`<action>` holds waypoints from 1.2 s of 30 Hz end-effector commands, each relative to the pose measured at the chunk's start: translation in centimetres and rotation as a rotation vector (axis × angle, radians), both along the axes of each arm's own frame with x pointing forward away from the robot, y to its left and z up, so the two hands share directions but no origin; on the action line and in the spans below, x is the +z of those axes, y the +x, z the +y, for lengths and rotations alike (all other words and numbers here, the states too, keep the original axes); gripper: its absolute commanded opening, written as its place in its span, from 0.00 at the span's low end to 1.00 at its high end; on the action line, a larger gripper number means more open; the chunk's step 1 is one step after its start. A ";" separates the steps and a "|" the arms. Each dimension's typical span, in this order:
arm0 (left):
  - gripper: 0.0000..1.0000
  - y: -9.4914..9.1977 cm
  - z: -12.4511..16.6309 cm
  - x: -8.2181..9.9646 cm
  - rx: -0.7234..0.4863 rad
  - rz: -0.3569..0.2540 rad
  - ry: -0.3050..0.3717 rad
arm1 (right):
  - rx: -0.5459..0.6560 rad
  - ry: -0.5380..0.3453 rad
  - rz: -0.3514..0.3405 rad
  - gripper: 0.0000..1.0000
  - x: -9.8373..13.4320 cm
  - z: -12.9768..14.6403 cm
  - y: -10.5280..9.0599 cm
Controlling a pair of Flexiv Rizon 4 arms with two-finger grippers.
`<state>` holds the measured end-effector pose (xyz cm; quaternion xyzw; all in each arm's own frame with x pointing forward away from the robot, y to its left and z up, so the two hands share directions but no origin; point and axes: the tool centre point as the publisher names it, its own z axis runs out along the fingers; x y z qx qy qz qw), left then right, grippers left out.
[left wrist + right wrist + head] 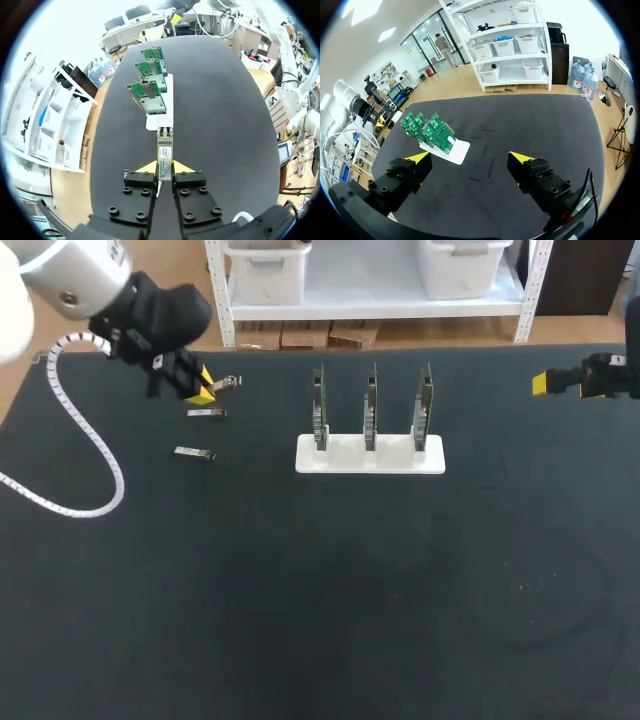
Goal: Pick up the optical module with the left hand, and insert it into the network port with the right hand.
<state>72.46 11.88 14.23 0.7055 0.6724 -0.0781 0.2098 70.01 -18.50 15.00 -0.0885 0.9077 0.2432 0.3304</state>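
The left gripper [164, 169] sits at the far left of the black table [320, 620], its two yellow-tipped fingers closed from both sides on the rear end of the optical module [164, 152]. Most of the slim metal body sticks out ahead of the fingertips and points toward the white stand [370, 455]. That grip looks chosen to leave the front length free, so another claw could take hold of it there. The module appears lifted well above the table surface. Two spare modules [206, 413] lie flat nearby, just to the near side of the gripper, one a little nearer than the other. Three network cards [370, 405] stand upright in a row on the stand at the middle far side, which would keep their ports reachable from the side, though the ports themselves are too small to make out. The right gripper [470, 159] hovers at the far right, well apart from the stand, with its fingers spread wide and nothing between them. It seems placed there to receive the module for the insertion, which is not yet begun.
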 end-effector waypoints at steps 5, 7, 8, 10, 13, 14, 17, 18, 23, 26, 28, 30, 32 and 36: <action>0.00 -0.8 0.1 0.3 0.016 -0.015 0.005 | 0.000 0.000 0.000 1.00 0.0 0.0 0.0; 0.00 -0.8 0.1 0.3 0.016 -0.015 0.005 | 0.000 0.000 0.000 1.00 0.0 0.0 0.0; 0.00 -0.8 0.1 0.3 0.016 -0.015 0.005 | 0.000 0.000 0.000 1.00 0.0 0.0 0.0; 0.00 -0.8 0.1 0.3 0.016 -0.015 0.005 | 0.000 0.000 0.000 1.00 0.0 0.0 0.0; 0.00 -0.8 0.1 0.3 0.016 -0.015 0.005 | 0.000 0.000 0.000 1.00 0.0 0.0 0.0; 0.00 -0.8 0.1 0.3 0.016 -0.015 0.005 | 0.000 0.000 0.000 1.00 0.0 0.0 0.0; 0.00 -0.8 0.1 0.3 0.016 -0.015 0.005 | 0.000 0.000 0.000 1.00 0.0 0.0 0.0; 0.00 -0.8 0.1 0.3 0.016 -0.015 0.005 | 0.000 0.000 0.000 1.00 0.0 0.0 0.0; 0.00 -0.8 0.1 0.3 0.016 -0.015 0.005 | 0.000 0.000 0.000 1.00 0.0 0.0 0.0; 0.00 -0.8 0.1 0.3 0.016 -0.015 0.005 | 0.000 0.000 0.000 1.00 0.0 0.0 0.0; 0.00 -0.6 -0.4 0.9 0.006 -0.020 -0.013 | 0.000 0.000 0.000 1.00 0.0 0.0 0.0; 0.00 -0.2 -1.4 2.4 -0.012 -0.027 -0.013 | 0.000 0.000 0.000 1.00 0.0 0.0 0.0; 0.00 -0.1 -2.2 4.1 -0.020 -0.040 -0.043 | 0.000 0.000 0.000 1.00 0.0 0.0 0.0; 0.00 -0.4 -3.9 6.4 -0.039 -0.068 -0.071 | 0.000 0.000 0.000 1.00 0.0 0.0 0.0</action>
